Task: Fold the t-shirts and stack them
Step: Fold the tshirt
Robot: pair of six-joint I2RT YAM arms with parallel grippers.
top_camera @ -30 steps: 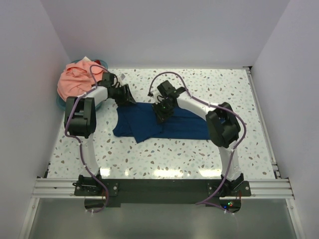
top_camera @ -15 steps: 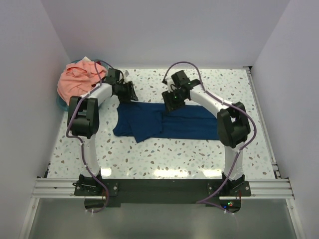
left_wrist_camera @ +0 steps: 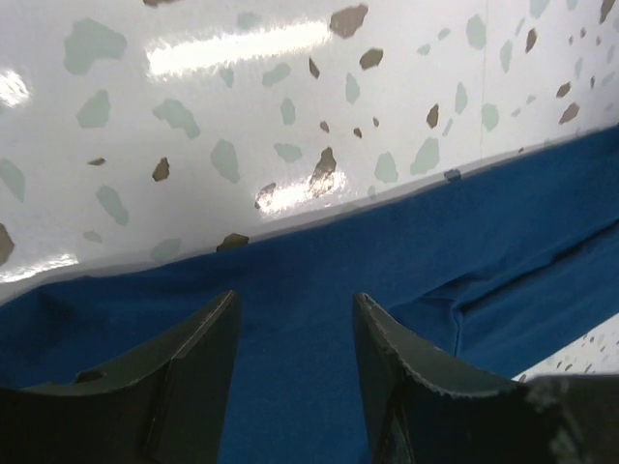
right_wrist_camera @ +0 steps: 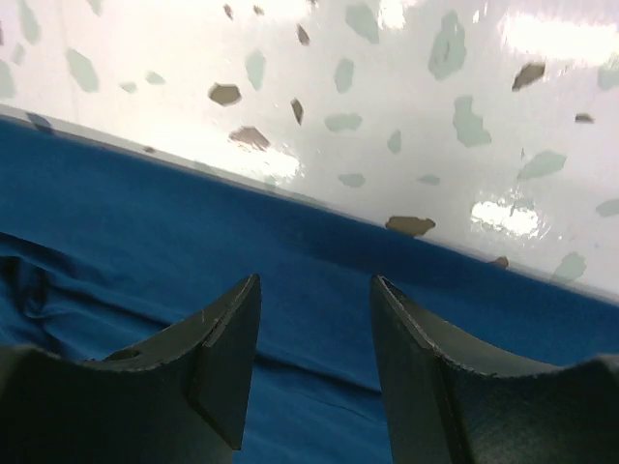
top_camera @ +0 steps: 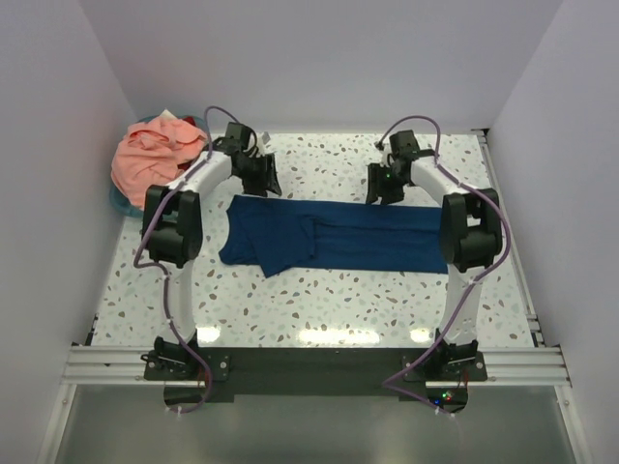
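The navy t-shirt [top_camera: 329,239] lies flat mid-table; the salmon-pink t-shirt [top_camera: 150,155] sits crumpled far-left.

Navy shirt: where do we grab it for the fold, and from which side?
Pinch the far long edge, one hand near each end, coming down from the far side. The navy shirt lies mostly flat as a long left-to-right strip, that edge straight on the table. The left hand and right hand hang open just above it, so probably little repositioning.
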